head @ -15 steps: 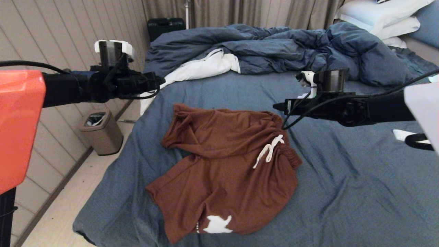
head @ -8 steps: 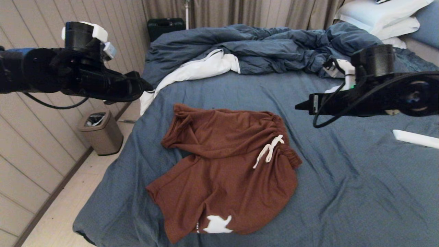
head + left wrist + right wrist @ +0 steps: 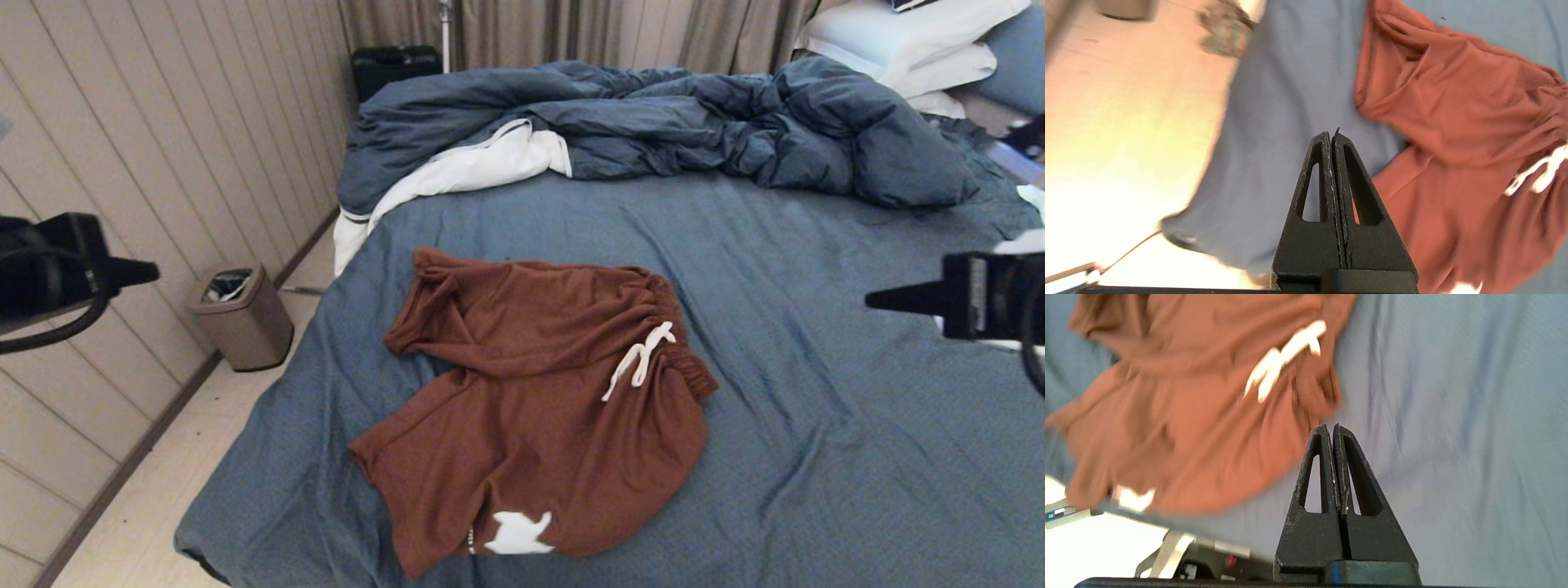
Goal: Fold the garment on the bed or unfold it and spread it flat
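The rust-brown garment (image 3: pixel 539 400) lies rumpled and partly folded on the bed's slate-blue sheet (image 3: pixel 816 457), with its white drawstring (image 3: pixel 641 359) up and a white patch (image 3: pixel 516 535) at the near hem. Far out at the left edge, off the bed's side, my left gripper (image 3: pixel 151 271) hangs in the air, shut and empty. My right gripper (image 3: pixel 873 302) hovers at the right edge above the sheet, shut on nothing. The left wrist view has the shorts (image 3: pixel 1453 134) beyond the closed gripper (image 3: pixel 1332 134). In the right wrist view the garment (image 3: pixel 1200 416) lies apart from the shut gripper (image 3: pixel 1331 428).
A rumpled dark-blue duvet (image 3: pixel 653 122) with white lining (image 3: pixel 482 163) fills the far part of the bed, with white pillows (image 3: pixel 906 41) at the far right. A small bin (image 3: pixel 241 314) stands on the floor left of the bed, near the panelled wall.
Both arms have drawn back outwards from above the bed, the left to the left edge and the right to the right edge. Both grippers have closed. The shorts have not moved.
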{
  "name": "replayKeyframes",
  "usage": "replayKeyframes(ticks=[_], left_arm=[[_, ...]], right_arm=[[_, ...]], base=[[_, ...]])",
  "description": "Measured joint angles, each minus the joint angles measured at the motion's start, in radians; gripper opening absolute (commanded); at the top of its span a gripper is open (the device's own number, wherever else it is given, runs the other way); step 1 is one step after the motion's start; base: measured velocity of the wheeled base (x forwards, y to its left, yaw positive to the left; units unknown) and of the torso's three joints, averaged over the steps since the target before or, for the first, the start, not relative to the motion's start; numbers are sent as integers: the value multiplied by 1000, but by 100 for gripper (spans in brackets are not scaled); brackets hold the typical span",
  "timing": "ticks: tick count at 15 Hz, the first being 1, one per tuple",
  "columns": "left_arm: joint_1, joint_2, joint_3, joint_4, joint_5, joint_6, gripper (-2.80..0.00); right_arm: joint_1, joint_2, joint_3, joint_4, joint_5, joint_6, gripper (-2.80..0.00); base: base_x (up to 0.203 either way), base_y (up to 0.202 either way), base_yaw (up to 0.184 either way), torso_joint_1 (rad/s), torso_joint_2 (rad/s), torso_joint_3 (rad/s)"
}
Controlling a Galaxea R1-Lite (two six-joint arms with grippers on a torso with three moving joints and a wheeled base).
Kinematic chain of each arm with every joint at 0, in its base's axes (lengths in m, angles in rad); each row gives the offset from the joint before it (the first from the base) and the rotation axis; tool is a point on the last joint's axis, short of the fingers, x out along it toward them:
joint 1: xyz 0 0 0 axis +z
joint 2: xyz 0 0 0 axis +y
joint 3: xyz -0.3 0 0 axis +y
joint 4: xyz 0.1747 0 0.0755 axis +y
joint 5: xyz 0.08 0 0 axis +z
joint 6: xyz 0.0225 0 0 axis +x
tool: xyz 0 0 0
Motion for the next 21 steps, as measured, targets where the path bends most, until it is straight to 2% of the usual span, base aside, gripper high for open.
replayKeyframes(ticks=[2,5,8,10,13,17,20,21], left_arm=[[29,-183,93,38,2,26,-280],[52,-476,208,164,2,55,-280],[59,-698,400,222,2,78,-280],[59,-823,515,207,1,92,-280],[61,-921,637,148,3,116,-280],[79,-981,789,2,-10,218,-280],[99,-1065,850,-13,-56,278,-280],[103,-1106,877,-14,-63,307,-280]], right_arm=[[-9,-165,94,50,-4,1,-280],[-20,-440,256,138,-24,-1,-280],[-11,-697,399,181,-37,-4,-280],[8,-832,503,194,-78,9,-280],[30,-919,643,107,-253,6,-280],[34,-950,673,78,-357,10,-280],[20,-956,675,107,-471,35,-280],[-7,-958,673,114,-485,35,-280]], base=[[0,0,0,0,0,0],[0,0,0,0,0,0],[0,0,0,0,0,0],[0,0,0,0,0,0],[0,0,0,0,0,0],[0,0,0,0,0,0],[0,0,0,0,0,0],[0,0,0,0,0,0]])
